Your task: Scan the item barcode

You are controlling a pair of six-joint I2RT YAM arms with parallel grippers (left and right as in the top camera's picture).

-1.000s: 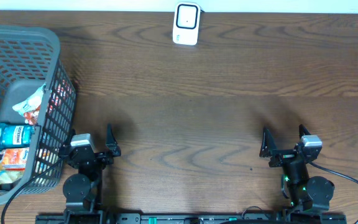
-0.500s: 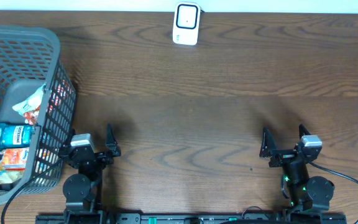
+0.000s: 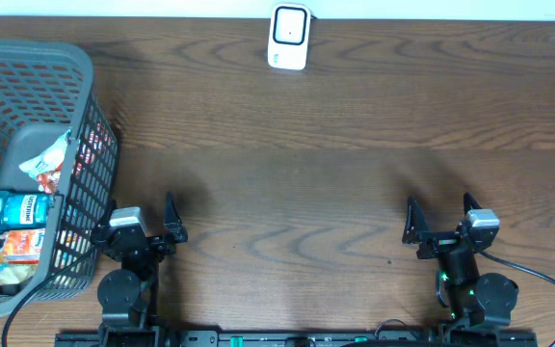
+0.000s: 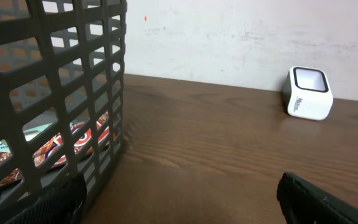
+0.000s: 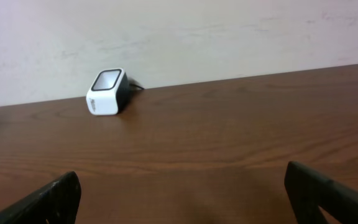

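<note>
Our left gripper (image 3: 143, 214) sits at the near edge of the table (image 3: 335, 145), jaws spread wide and holding nothing, just right of the grey mesh basket (image 3: 37, 50). Inside the basket, left of that gripper, lie a teal can (image 3: 19, 208), a white packet (image 3: 48, 154) farther back and an orange packet (image 3: 13, 253) nearer. Our right gripper (image 3: 439, 217) is likewise agape and empty, well apart on the right. The white scanner (image 3: 289, 37) stands at the far edge, roughly midway between the two arms. The can's label carries lettering and the scanner's side a small mark, but we cannot read either.
</note>
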